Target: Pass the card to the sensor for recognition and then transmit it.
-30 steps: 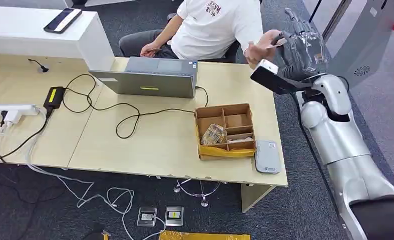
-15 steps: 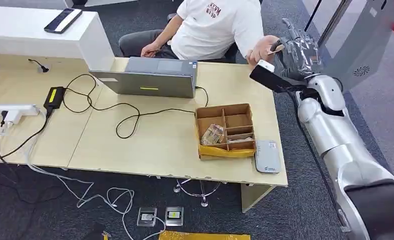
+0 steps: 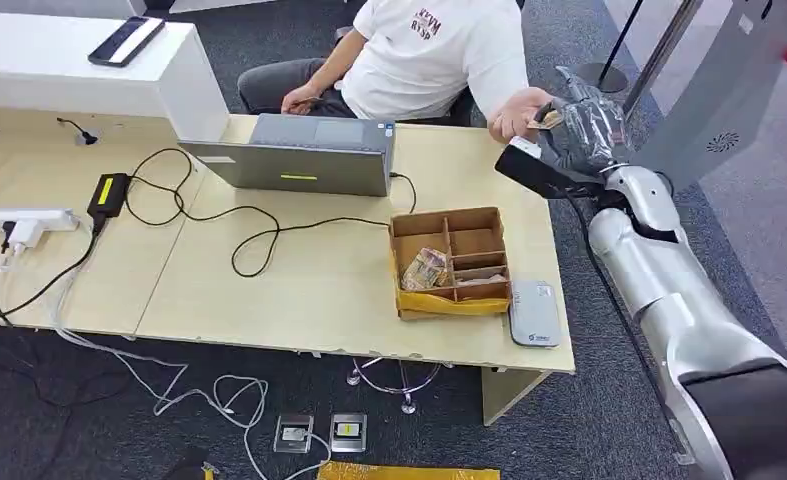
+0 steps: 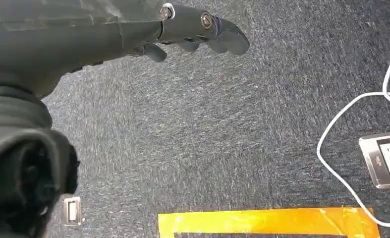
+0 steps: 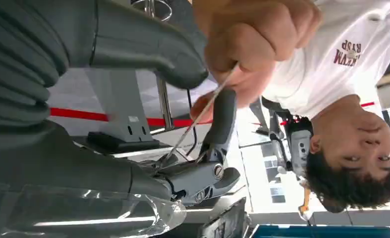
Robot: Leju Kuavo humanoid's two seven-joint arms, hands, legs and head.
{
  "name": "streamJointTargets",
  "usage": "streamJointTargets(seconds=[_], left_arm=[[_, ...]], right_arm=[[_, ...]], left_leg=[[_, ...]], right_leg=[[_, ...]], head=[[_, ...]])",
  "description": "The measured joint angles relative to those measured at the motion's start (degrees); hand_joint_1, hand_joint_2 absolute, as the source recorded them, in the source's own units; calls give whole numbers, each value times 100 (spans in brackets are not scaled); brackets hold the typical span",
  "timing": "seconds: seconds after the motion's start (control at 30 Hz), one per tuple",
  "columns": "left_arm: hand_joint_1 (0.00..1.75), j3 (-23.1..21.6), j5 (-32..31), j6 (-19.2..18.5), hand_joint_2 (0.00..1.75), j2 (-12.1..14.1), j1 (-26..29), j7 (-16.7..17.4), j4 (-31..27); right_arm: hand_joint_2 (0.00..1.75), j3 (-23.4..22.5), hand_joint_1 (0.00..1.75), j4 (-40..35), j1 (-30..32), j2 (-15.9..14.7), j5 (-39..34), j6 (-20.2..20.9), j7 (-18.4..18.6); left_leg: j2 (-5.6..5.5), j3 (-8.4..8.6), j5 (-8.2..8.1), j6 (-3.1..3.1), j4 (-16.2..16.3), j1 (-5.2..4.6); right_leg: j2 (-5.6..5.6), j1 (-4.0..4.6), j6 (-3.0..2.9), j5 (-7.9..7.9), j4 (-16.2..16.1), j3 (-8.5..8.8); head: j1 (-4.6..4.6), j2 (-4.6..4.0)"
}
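Hanging by the robot's side, the left hand (image 4: 193, 27) points at dark carpet with its fingers (image 4: 222, 37) loosely extended and nothing in them; a white cable (image 4: 351, 148), a floor socket (image 4: 386, 161) and a strip of yellow tape (image 4: 267, 220) lie on the floor below it.

On the worktop (image 3: 299, 290), from the left, lie a white power strip (image 3: 24, 222), a black power adapter (image 3: 107, 193) with its looping black cable (image 3: 249, 225), and a grey laptop (image 3: 299, 155) near the far edge. Further right stands a divided cardboard box (image 3: 451, 260) with a crumpled packet (image 3: 426, 268) in one near compartment. Just beside the box, at the worktop's near right corner, lies the flat grey sensor (image 3: 534, 312).

A person in a white T-shirt (image 3: 439, 50) sits behind the worktop. The person's hand (image 3: 519, 110) reaches to the raised right hand (image 3: 579, 125), beyond the worktop's far right corner. In the right wrist view the thin card (image 5: 197, 119) sits edge-on between the robot's thumb (image 5: 148, 47) and a dark finger, while the person's fingers pinch its far end, and only the person has hold of it.
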Motion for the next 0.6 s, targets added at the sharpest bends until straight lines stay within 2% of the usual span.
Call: streamJointTargets(seconds=[0.4,0.6], left_arm=[[0,2,42,20,0,46,0,22,0],[0,2,114,122,0,44,1,48,0]], right_arm=[[175,68,0,162,79,147,-96,-494,-28],[175,70,0,175,79,142,-225,-1189,-144]], left_leg=[[1,0,0,0,0,1],[2,1,0,0,1,0]], right_leg=[[2,1,0,0,0,-3],[3,0,0,0,0,-4]], head=[[0,0],[-2,0]])
